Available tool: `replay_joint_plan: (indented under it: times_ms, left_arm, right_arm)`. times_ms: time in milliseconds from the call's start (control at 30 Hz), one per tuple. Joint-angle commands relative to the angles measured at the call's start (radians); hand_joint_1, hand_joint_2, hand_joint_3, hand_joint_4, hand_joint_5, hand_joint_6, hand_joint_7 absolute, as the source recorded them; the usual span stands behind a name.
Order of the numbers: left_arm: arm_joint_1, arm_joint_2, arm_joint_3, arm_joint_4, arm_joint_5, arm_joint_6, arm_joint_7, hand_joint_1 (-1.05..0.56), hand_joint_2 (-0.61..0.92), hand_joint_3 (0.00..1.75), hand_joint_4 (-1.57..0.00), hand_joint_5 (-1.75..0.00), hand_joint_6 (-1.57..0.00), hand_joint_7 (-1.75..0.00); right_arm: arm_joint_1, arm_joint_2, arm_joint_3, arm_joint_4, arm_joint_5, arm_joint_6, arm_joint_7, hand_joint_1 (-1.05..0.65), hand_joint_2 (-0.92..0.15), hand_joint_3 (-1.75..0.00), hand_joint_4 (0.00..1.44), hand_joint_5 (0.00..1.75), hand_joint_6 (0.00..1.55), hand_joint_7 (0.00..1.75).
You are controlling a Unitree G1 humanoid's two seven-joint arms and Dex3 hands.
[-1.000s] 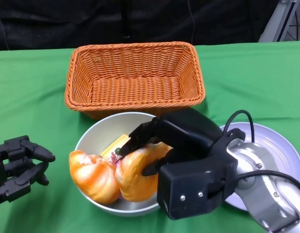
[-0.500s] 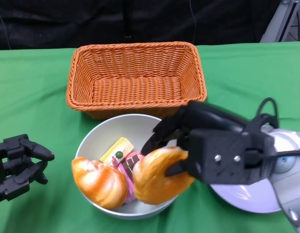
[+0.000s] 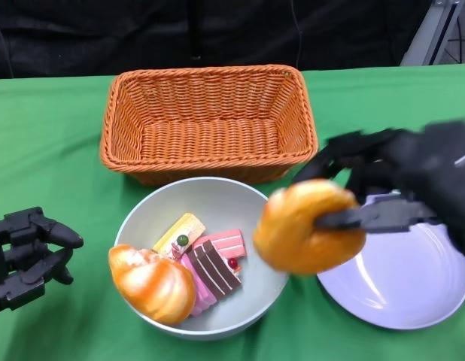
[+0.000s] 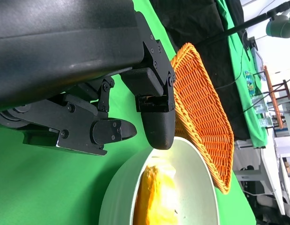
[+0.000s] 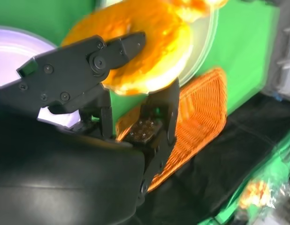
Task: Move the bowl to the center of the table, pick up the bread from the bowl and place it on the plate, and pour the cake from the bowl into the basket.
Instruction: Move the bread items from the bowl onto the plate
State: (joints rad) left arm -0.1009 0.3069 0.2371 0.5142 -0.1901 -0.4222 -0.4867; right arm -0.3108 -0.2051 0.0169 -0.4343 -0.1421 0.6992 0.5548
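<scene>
My right hand [image 3: 409, 188] grips a golden bread roll [image 3: 308, 226] in the air, over the gap between the grey bowl [image 3: 210, 203] and the lilac plate [image 3: 402, 282]. The right wrist view shows that bread roll [image 5: 140, 51] pinched between black fingers [image 5: 84, 61]. A second bread roll [image 3: 152, 282] lies in the bowl's near left, beside pink and brown cake slices [image 3: 214, 267] and a yellow slice [image 3: 180, 233]. The orange wicker basket [image 3: 208, 120] stands behind the bowl. My left hand [image 3: 25, 256] hovers nearly closed over the cloth left of the bowl; in its wrist view its fingers [image 4: 154, 112] hover near the bowl's rim [image 4: 121, 187].
A green cloth [image 3: 52, 150] covers the table, with a dark backdrop behind it. A grey metal stand [image 3: 436, 30] rises at the far right corner. The plate lies at the near right, close to the table's front edge.
My right hand has lifted the bread roll out of the bowl and carried it right, toward the plate. The cake slices now show in the bowl. The left hand has stayed put.
</scene>
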Motion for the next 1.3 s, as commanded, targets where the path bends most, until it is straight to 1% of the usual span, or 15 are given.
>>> replay_joint_plan:
  times_ms: [33,100,167,233,333,500,667,733,833,900,1000,1033,1133,1200,1300]
  left_arm:
    - [-0.008,0.026,0.010,0.023,-0.004,-0.004,0.005,-0.01,0.92,0.40,-0.74,-1.43,-0.81,-1.04]
    - [-0.011,0.027,0.012,0.030,-0.006,-0.008,0.002,-0.01,0.92,0.40,-0.74,-1.42,-0.81,-1.04]
    - [-0.013,0.027,0.012,0.033,-0.003,-0.006,0.009,-0.01,0.92,0.40,-0.73,-1.42,-0.81,-1.04]
    - [-0.017,0.028,0.012,0.037,0.001,-0.006,0.014,-0.01,0.92,0.39,-0.73,-1.43,-0.82,-1.04]
    - [-0.021,0.030,0.011,0.046,0.004,-0.007,0.017,-0.01,0.92,0.39,-0.73,-1.43,-0.82,-1.04]
    - [-0.027,0.030,0.012,0.055,0.000,-0.005,0.021,-0.01,0.92,0.38,-0.74,-1.43,-0.83,-1.03]
    - [-0.026,0.030,0.012,0.053,0.000,-0.004,0.024,0.00,0.92,0.39,-0.74,-1.42,-0.82,-1.03]
    - [-0.026,0.030,0.011,0.054,0.002,-0.006,0.026,0.01,0.92,0.40,-0.74,-1.42,-0.82,-1.03]
    - [-0.025,0.029,0.012,0.057,0.000,-0.013,0.023,0.00,0.92,0.39,-0.74,-1.42,-0.82,-1.03]
    - [-0.025,0.030,0.012,0.058,0.001,-0.017,0.023,0.00,0.92,0.39,-0.74,-1.41,-0.82,-1.02]
    - [-0.022,0.029,0.013,0.051,0.001,-0.010,0.028,-0.01,0.92,0.39,-0.74,-1.41,-0.83,-1.02]
    - [-0.021,0.030,0.012,0.050,0.004,-0.009,0.031,-0.01,0.92,0.39,-0.74,-1.41,-0.83,-1.02]
    - [-0.022,0.031,0.011,0.052,0.005,-0.011,0.031,0.00,0.92,0.39,-0.75,-1.41,-0.83,-1.02]
    - [-0.023,0.031,0.011,0.055,0.005,-0.013,0.030,-0.01,0.92,0.39,-0.74,-1.41,-0.82,-1.02]
    - [-0.022,0.032,0.010,0.054,0.010,-0.014,0.034,-0.01,0.92,0.40,-0.74,-1.41,-0.82,-1.02]
  right_arm:
    - [0.016,-0.003,-0.071,0.004,0.058,0.090,-0.041,-0.20,-0.92,-0.03,0.61,1.51,0.64,1.13]
    - [0.019,-0.016,-0.084,0.005,0.076,0.131,-0.060,-0.18,-0.92,-0.05,0.61,1.50,0.63,1.14]
    - [0.025,-0.020,-0.119,0.017,0.108,0.183,-0.074,-0.16,-0.92,-0.06,0.61,1.49,0.63,1.14]
    - [0.033,-0.025,-0.144,0.035,0.132,0.213,-0.091,-0.15,-0.92,-0.12,0.55,1.51,0.59,1.16]
    - [0.044,-0.038,-0.155,0.071,0.155,0.223,-0.113,-0.15,-0.92,-0.14,0.50,1.51,0.56,1.18]
    - [0.061,-0.064,-0.137,0.135,0.173,0.209,-0.137,-0.15,-0.92,-0.17,0.46,1.49,0.53,1.17]
    - [0.066,-0.082,-0.076,0.155,0.148,0.244,-0.183,-0.17,-0.92,-0.15,0.47,1.48,0.55,1.17]
    - [0.070,-0.093,-0.054,0.166,0.144,0.241,-0.192,-0.16,-0.92,-0.14,0.47,1.49,0.56,1.18]
    - [0.075,-0.118,0.009,0.203,0.106,0.223,-0.213,-0.15,-0.92,-0.11,0.50,1.49,0.56,1.20]
    - [0.074,-0.125,0.024,0.210,0.099,0.220,-0.222,-0.15,-0.92,-0.10,0.51,1.49,0.56,1.20]
    - [0.077,-0.131,0.061,0.235,0.077,0.190,-0.240,-0.15,-0.92,-0.11,0.50,1.47,0.55,1.18]
    - [0.080,-0.138,0.077,0.244,0.064,0.164,-0.246,-0.15,-0.92,-0.11,0.50,1.47,0.55,1.18]
    - [0.089,-0.156,0.115,0.264,0.024,0.100,-0.265,-0.15,-0.92,-0.11,0.53,1.36,0.60,1.04]
    - [0.094,-0.159,0.129,0.276,0.001,0.064,-0.278,-0.17,-0.92,-0.10,0.57,1.27,0.65,0.93]
    - [0.100,-0.159,0.137,0.290,-0.021,0.026,-0.289,-0.17,-0.92,-0.09,0.59,1.24,0.67,0.88]
